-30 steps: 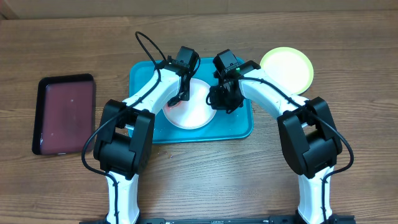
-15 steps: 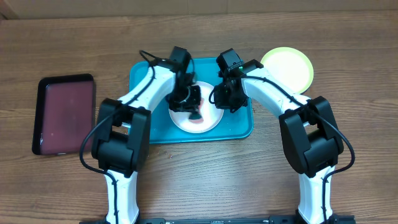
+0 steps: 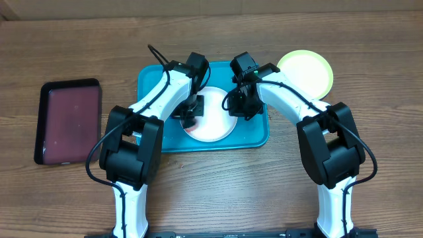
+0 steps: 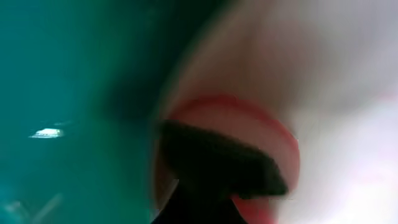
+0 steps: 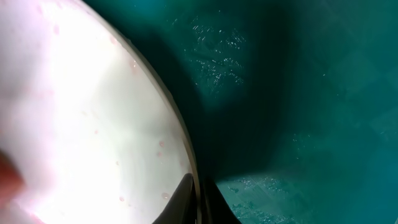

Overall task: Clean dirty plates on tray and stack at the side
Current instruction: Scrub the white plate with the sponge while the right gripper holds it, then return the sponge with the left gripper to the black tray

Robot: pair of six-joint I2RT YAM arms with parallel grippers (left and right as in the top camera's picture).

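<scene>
my left arm [image 3: 158, 99] and right arm [image 3: 284, 92] bar the tray [image 3: 254, 132], meeting over the white plate [image 3: 215, 119]; table [image 3: 218, 192] in front is free; yellow-green plate [image 3: 305, 71] crowds its far-right corner, maroon tray [image 3: 69, 122] well left

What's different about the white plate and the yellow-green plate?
The white plate lies in the blue tray; the yellow-green plate lies on the wooden table beside the tray. The white plate has a red smear near its edge; the yellow-green plate looks clean. One is white and the other is yellow-green. Both are round and shallow, and look about the same size.
</scene>
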